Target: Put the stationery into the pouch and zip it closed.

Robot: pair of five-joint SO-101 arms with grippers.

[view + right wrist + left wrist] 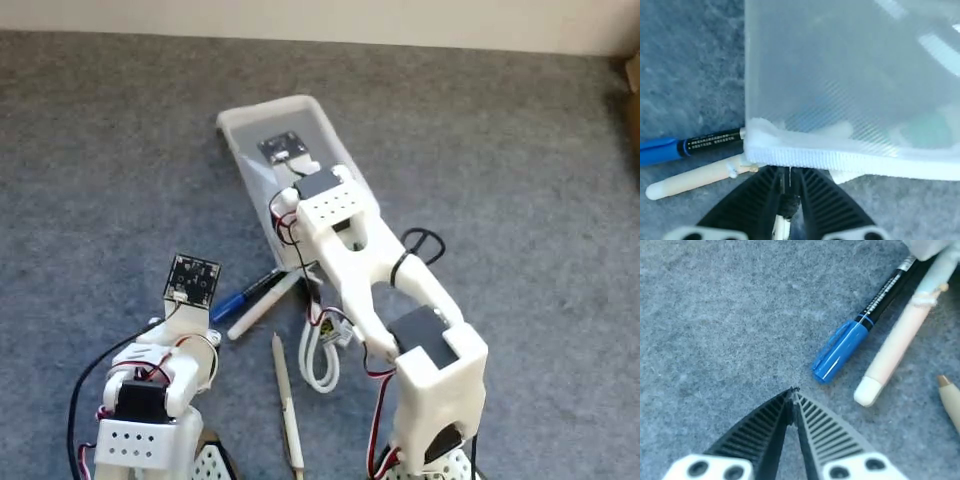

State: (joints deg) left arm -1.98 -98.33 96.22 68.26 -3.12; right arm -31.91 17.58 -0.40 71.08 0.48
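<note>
Both claws closed, one at the pouch (850, 75).
The right gripper (788, 172), jaws together, touches the pouch's zip edge, its arm stretched forward over it. The left gripper (792, 392), closed on nothing, hangs near the blue-capped marker (840, 352) and cream pen (892, 352).

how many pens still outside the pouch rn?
3. A blue-capped marker and a cream pen lie side by side at the near end of the pouch. The third, a pale pen, lies apart, lower in the high view. More may be hidden inside it.
</note>
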